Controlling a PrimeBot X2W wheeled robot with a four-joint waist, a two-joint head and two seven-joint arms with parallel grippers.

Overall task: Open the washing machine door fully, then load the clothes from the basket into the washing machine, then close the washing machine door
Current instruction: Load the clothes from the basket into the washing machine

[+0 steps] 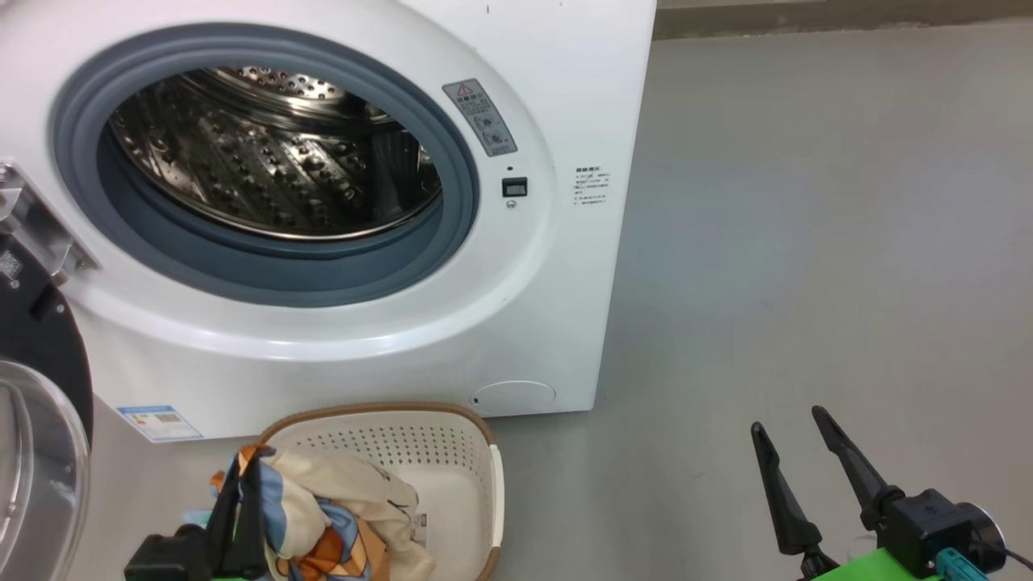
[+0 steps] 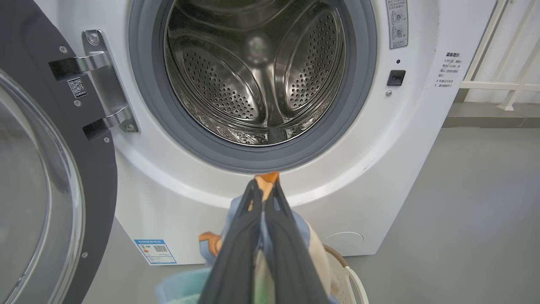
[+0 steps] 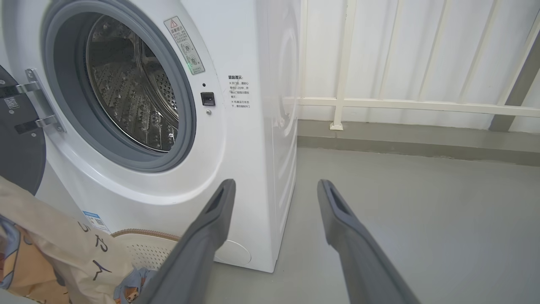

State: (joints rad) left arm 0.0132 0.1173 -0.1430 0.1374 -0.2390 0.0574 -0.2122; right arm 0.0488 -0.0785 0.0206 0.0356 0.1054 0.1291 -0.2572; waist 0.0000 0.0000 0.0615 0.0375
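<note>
The left gripper [image 2: 263, 185] is clenched on the clothes [image 1: 347, 492], a bunch of cream, light-blue and orange cloth pinched between its dark fingers and hanging over the near left part of the basket [image 1: 452, 424]. The basket stands on the floor [image 1: 807, 242] just in front of the washing machine [image 1: 500, 323], below its opening. The right gripper [image 1: 787, 424] is released, its fingers spread with nothing between them, well to the right over bare floor.

The washing machine door [image 2: 50, 169] is swung out on its hinge to the left, so the first step looks done. Loading appears to have only begun: the drum [image 1: 274, 161] shows bare steel wherever it can be seen, and the held bundle is not yet at the opening. Closing the door is left to do.

The door is cut off at the picture edges, so whether it is fully open cannot be confirmed. The cloth and gripper cover the basket's near side, so I cannot tell how many garments are held or remain. The drum's lowest front part sits behind the grey gasket [image 1: 266, 274].
</note>
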